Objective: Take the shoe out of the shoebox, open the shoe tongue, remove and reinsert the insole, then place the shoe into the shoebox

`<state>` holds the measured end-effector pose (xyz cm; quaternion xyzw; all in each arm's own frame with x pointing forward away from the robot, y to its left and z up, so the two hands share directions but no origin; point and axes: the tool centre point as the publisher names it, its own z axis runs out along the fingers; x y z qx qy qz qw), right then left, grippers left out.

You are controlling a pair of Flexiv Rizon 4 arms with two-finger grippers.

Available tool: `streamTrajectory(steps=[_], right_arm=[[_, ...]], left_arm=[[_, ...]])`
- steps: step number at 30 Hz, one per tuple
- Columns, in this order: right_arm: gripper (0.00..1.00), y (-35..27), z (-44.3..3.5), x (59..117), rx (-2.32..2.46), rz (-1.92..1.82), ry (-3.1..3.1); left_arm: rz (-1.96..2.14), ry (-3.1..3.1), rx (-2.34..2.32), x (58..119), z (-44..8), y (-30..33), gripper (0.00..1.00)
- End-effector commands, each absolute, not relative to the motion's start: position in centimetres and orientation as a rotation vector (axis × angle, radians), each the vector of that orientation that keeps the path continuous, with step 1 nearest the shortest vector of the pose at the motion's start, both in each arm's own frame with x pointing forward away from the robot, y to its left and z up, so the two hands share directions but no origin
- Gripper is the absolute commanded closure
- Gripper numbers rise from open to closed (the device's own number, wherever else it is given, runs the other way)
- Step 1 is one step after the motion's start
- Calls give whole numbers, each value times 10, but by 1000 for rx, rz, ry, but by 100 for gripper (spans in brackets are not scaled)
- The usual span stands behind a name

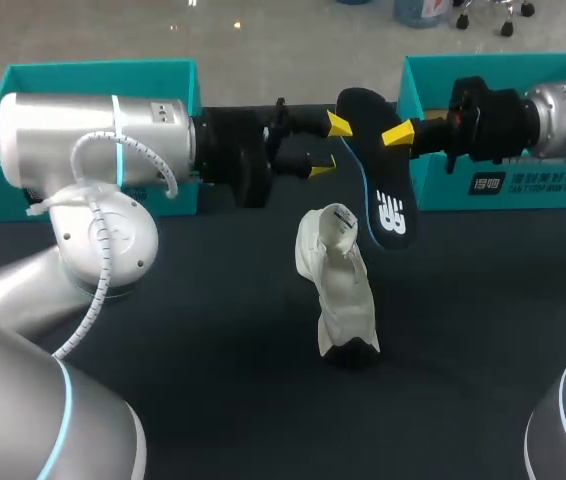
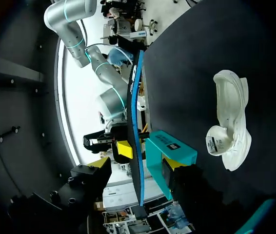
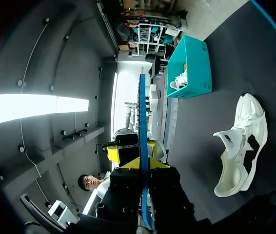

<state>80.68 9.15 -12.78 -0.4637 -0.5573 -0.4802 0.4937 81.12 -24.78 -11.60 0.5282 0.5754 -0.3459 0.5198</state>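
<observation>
From above, my right pincer is clamped on the upper end of the insole, which hangs in the air with its printed face to the camera. My left pincer sits at the insole's nine o'clock with its fingers spread. The shoe rests on the counter at the insole's six o'clock, apart from it, with the tongue pulled up. One shoebox is at the shoe's two o'clock and another box at its ten o'clock.

In my left wrist view the insole runs edge-on between the fingers of my left pincer. They seem to stand clear of it on both sides, though it is dark there and I cannot be sure. The shoe lies well ahead and off to one side.

In my right wrist view my right pincer pinches the insole from both sides. The shoe lies beside it on the counter, mouth open.

I see two risks from here. With only one end held, the thin insole could twist or slip if my left fingers knock it. It could also buckle at the shoe's mouth and tip the light shoe over.
</observation>
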Motion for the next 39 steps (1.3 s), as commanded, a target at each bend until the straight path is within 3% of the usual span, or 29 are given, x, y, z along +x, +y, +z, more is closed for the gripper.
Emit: streamTrajectory(steps=[1, 5, 19, 22, 31, 33, 39], right_arm=[[100, 97, -130, 808, -1116, -1153, -1353], [100, 98, -132, 806, -1111, -1145, -1352], [100, 98, -130, 803, -1110, -1153, -1354], [100, 101, -131, 802, -1105, -1149, -1353], [100, 107, -132, 799, -1094, -1131, -1357], [100, 107, -133, 799, -1096, -1129, -1356], [100, 106, -133, 798, -1099, -1132, -1355]], left_arm=[[-827, 1369, 1214, 813, -123, -265, 53], [-813, 1370, 1193, 818, -125, -268, 60], [-805, 1394, 1159, 826, -131, -272, 69], [-806, 1396, 1156, 826, -131, -272, 78], [-814, 1397, 1155, 827, -134, -276, 83], [-818, 1396, 1155, 826, -134, -277, 100], [-830, 1395, 1154, 825, -134, -277, 100]])
